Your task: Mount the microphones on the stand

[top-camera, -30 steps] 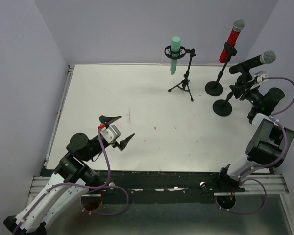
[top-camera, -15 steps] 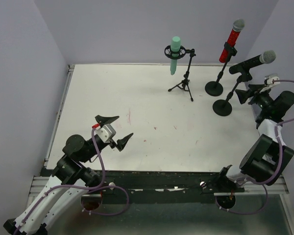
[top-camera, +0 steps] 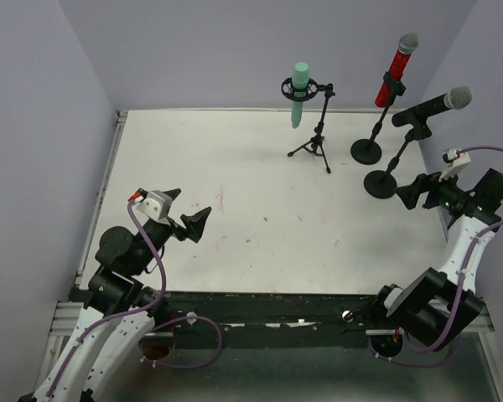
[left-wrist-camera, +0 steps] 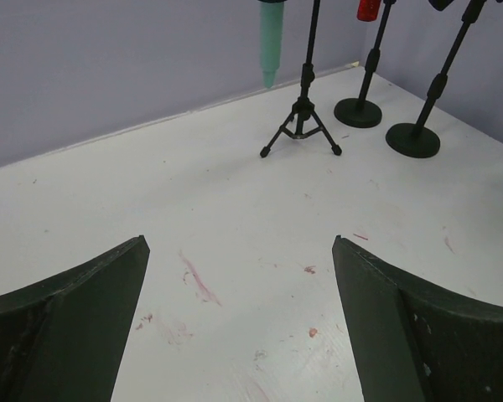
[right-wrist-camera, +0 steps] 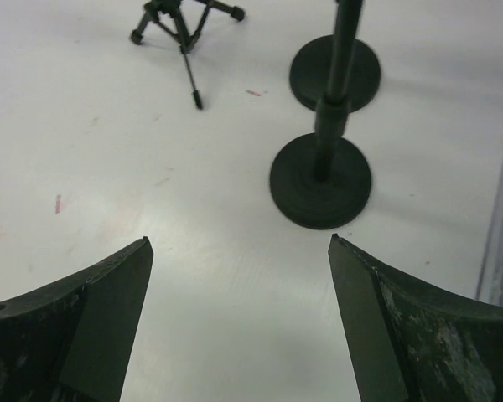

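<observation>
Both arms have pulled back since the earlier frames. The left gripper (top-camera: 185,208) has swung toward the left of the table (top-camera: 260,184), and the right gripper (top-camera: 412,189) has come away from the black microphone's stand toward the right edge.

The left gripper's jaws are wide apart with nothing between them. Far ahead of them, and a little to their right in the wrist view, the green microphone (top-camera: 298,92) hangs head-up in the ring of the tripod stand (top-camera: 317,142).

The right gripper's jaws are also spread and hold nothing. Just ahead of them, clear of both fingertips, stands the near round-base stand (top-camera: 380,184). It carries the black microphone (top-camera: 432,106), which is tilted with its grey mesh head up and to the right. Beyond it, still ahead of the jaws, is the far round-base stand (top-camera: 366,151), with the red microphone (top-camera: 396,65) clipped at its top, silver head uppermost.

All three microphones sit on stands, well apart from either gripper.
</observation>
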Robot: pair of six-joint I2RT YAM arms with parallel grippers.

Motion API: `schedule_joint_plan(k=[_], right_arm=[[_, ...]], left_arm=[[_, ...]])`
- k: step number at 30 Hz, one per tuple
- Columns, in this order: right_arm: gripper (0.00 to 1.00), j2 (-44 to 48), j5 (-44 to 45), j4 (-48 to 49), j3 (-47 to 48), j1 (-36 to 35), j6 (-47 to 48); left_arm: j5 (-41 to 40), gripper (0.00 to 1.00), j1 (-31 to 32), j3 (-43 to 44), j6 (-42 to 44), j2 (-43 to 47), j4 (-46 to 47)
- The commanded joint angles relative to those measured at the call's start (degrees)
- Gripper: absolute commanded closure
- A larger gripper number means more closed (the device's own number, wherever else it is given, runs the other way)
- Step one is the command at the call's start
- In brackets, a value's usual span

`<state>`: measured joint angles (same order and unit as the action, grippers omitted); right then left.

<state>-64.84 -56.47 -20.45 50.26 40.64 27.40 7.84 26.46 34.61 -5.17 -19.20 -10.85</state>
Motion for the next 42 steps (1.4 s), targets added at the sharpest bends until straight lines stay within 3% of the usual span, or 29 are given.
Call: schedule_joint_plan(k=[1, 6, 10, 15, 19, 21, 25, 32, 42], right_arm=[[0.07, -1.16, -8.20, -30.30, 7.03, 0.23, 13.36], [0.07, -1.08, -12.88, -42.38, 12.22, -2.49, 17.60], [0.06, 3.04, -12.79, -38.11, 12.93, -9.16, 8.85], [0.06, 8.41, -3.15, -20.98, 10.30, -28.38, -11.54], [0.05, 5.35, 7.14, -16.91, 12.83, -46.14, -15.09], [0.05, 2.54, 9.44, -17.60, 15.12, -50.47, -14.22], [0.00, -1.95, 18.39, -17.71, 20.13, -53.91, -12.54], [0.00, 4.18, 43.00, 4.86, 14.53, -53.83, -33.45], [0.00, 7.88, 46.36, 14.29, 4.59, -53.91, -37.24]], left_arm=[[-4.84, 0.02, -0.44, 1.07, -1.86, 0.21, -2.24], [-7.40, 0.02, -0.44, 0.37, -1.25, 0.74, -2.25], [-7.40, 0.02, -0.53, -0.07, -1.33, 0.48, -2.07], [-9.59, 0.02, -0.44, -0.25, -1.25, 0.04, -2.07], [-10.56, 0.02, -0.44, -0.42, -1.25, -0.84, -2.50], [-11.35, 0.02, -0.44, -0.33, -1.16, -1.10, -2.77], [-12.67, 0.02, -0.44, -0.51, -1.60, -1.36, -2.77], [-13.90, 0.02, -0.44, -0.42, -1.95, -3.21, -3.56], [-13.72, 0.02, -0.44, 0.11, -1.34, -4.62, -3.83]])
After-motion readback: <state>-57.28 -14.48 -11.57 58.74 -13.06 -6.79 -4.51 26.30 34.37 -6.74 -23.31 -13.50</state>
